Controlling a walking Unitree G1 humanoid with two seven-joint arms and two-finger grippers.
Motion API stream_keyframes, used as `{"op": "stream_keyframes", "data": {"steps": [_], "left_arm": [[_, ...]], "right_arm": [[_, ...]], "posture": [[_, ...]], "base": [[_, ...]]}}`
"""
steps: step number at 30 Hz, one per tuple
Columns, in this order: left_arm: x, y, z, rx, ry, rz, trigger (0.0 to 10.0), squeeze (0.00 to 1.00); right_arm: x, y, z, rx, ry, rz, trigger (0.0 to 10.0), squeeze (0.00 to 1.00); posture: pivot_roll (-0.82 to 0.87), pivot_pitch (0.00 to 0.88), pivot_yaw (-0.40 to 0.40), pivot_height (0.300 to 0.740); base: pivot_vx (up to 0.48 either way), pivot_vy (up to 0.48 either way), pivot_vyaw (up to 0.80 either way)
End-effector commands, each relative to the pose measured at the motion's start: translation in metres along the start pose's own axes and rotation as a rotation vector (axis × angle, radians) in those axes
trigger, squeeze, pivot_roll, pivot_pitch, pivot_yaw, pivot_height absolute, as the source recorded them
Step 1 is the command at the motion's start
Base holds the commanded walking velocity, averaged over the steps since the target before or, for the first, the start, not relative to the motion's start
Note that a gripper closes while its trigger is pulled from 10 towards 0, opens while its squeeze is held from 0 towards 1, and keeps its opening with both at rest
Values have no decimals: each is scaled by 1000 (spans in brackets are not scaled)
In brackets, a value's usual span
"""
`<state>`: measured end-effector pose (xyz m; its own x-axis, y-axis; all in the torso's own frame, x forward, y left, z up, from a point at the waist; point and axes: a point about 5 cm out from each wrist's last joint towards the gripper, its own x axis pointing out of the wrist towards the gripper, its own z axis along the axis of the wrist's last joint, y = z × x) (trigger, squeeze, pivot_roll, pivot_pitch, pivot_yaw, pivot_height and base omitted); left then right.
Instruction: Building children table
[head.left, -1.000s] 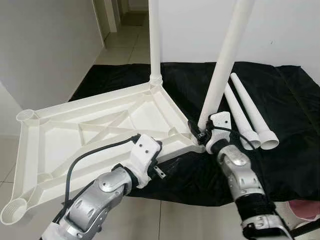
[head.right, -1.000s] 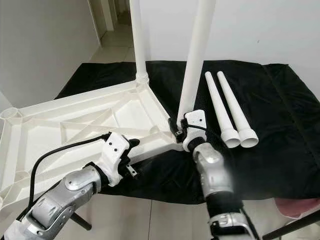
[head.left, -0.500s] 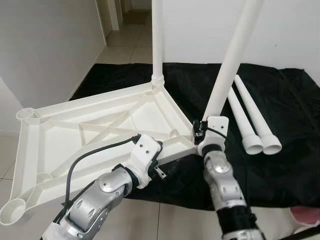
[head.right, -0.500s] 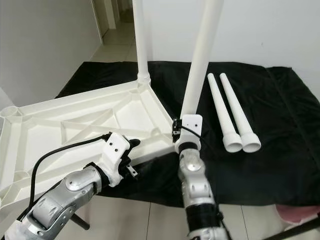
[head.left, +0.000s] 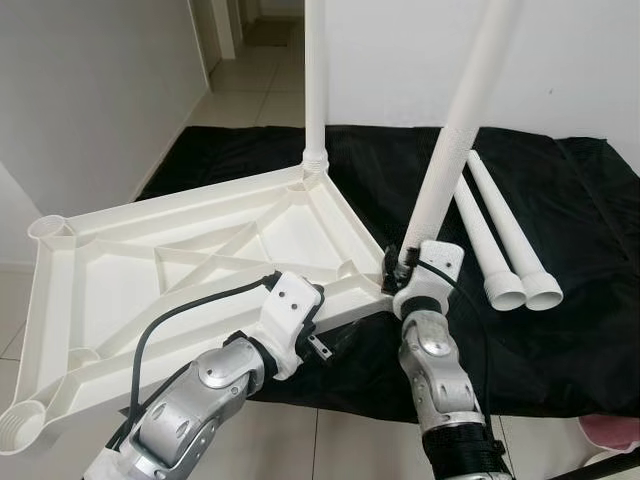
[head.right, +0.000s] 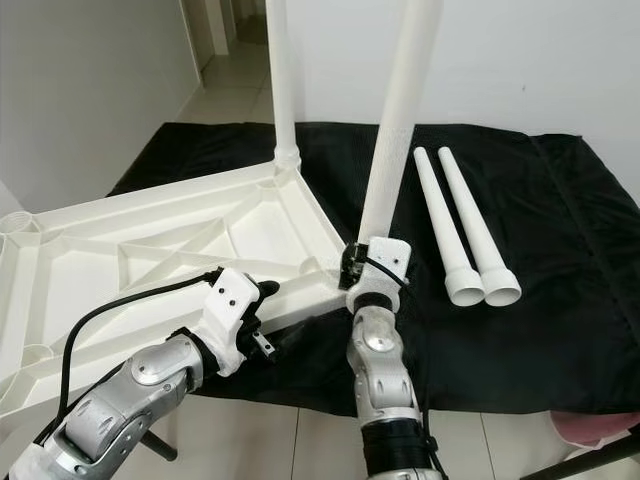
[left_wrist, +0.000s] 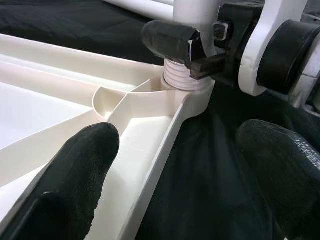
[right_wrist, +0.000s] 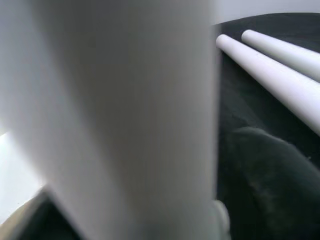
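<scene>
- The white table top (head.left: 190, 250) lay upside down in the middle and left of the frame, half on a black cloth (head.left: 560, 300) and half out over the tiled floor (head.left: 240, 100).
- One table leg (head.left: 316, 80) stood straight up in the far corner, at the top middle of the frame.
- A second leg (head.left: 455, 130) leaned a little in the near corner socket (left_wrist: 182, 82), and its screw rings showed above the socket, so it did not look all the way in.
- The right gripper (head.left: 398, 268) was open around the bottom of this second leg, just above the socket, in the middle of the frame.
- The left gripper (left_wrist: 180, 165) was spread wide, one finger over the table top's ribs and one over the cloth, with the table top's edge between them and not pinched.
- Two spare legs (head.left: 500, 235) lay side by side on the cloth at the right of the frame.
- I think the step was screwing the second leg into its corner.
- Next, I think the right gripper would need to stand the leg up straight and turn it until the rings went down, while the left gripper kept the table top from sliding.
</scene>
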<state>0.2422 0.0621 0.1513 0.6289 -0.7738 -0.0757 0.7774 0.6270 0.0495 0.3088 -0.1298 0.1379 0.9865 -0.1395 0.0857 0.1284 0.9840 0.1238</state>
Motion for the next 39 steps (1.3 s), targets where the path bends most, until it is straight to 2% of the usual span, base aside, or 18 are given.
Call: {"op": "stream_keyframes", "data": {"steps": [1, 4, 5, 6, 7, 9, 12, 13, 19, 26, 27, 28, 29, 30, 31, 36, 37, 39], "left_arm": [[0, -7, 1, 13, -2, -106, 10000, 0], [0, -7, 1, 12, -3, -105, 10000, 0], [1, -7, 1, 11, -4, -104, 10000, 0], [1, -6, 1, 11, -6, -103, 10000, 0], [1, -6, 1, 11, -6, -103, 10000, 0], [2, -6, 2, 11, -7, -102, 10000, 0], [2, -6, 2, 10, -8, -100, 10000, 0], [2, -5, 2, 11, -8, -100, 10000, 0], [2, -5, 2, 11, -9, -99, 10000, 0], [2, -4, 3, 11, -10, -93, 10000, 0], [2, -4, 3, 11, -10, -91, 10000, 0], [2, -4, 3, 11, -10, -91, 10000, 0], [1, -4, 3, 11, -11, -89, 10000, 0], [1, -4, 3, 11, -11, -89, 10000, 0], [1, -4, 3, 11, -10, -89, 10000, 0], [0, -5, 3, 13, -9, -93, 10000, 0], [1, -5, 4, 25, -9, -96, 10000, 0], [2, -4, 5, 32, -12, -92, 10000, 0]], "right_arm": [[0, 0, 0, 11, -6, 4, 10000, 1000], [3, -3, 3, 13, -16, 67, 10000, 992], [6, -4, 6, 16, -22, 144, 10000, 290], [7, -5, 8, -2, -29, 220, 10000, 0], [7, -5, 8, -2, -29, 220, 10000, 0], [9, -6, 9, -22, -31, 306, 10000, 0], [14, -12, 9, -75, -23, 453, 10000, 0], [19, -13, 9, -120, -13, 535, 10000, 0], [27, -16, 11, -184, -9, 623, 10000, 0], [35, -20, 14, -194, 6, 697, 10000, 0], [37, -21, 15, -194, 11, 715, 5961, 0], [37, -21, 15, -194, 11, 715, 5961, 0], [38, -23, 15, -195, 13, 732, 4627, 0], [38, -23, 15, -195, 13, 732, 4627, 0], [38, -25, 13, -200, 24, 739, 0, 0], [35, -32, 6, -193, 51, 729, 0, 0], [35, -34, 3, -175, 63, 708, 10000, 0], [36, -36, -1, -149, 74, 675, 10000, 0]], "posture": [[-36, 25, 39, 740], [-40, 26, 39, 740], [-40, 27, 38, 740], [-43, 27, 40, 740], [-43, 27, 40, 740], [-44, 27, 41, 740], [-42, 26, 41, 740], [-44, 29, 44, 740], [-44, 32, 45, 740], [-40, 39, 45, 740], [-40, 39, 45, 740], [-40, 39, 45, 740], [-34, 41, 46, 740], [-34, 41, 46, 740], [-35, 41, 46, 740], [-37, 32, 46, 740], [-34, 34, 48, 740], [-30, 31, 48, 740]], "base": [[0, 0, 0], [0, 0, 0], [0, 0, 0], [0, 0, 0], [0, 0, 0], [0, 0, 0], [0, 0, 0], [0, 0, 0], [0, 0, 0], [0, 0, 0], [0, 0, 0], [0, 0, 0], [0, 0, 0], [0, 0, 0], [0, 0, 0], [0, 0, 0], [0, 0, 0], [0, 0, 0]]}}
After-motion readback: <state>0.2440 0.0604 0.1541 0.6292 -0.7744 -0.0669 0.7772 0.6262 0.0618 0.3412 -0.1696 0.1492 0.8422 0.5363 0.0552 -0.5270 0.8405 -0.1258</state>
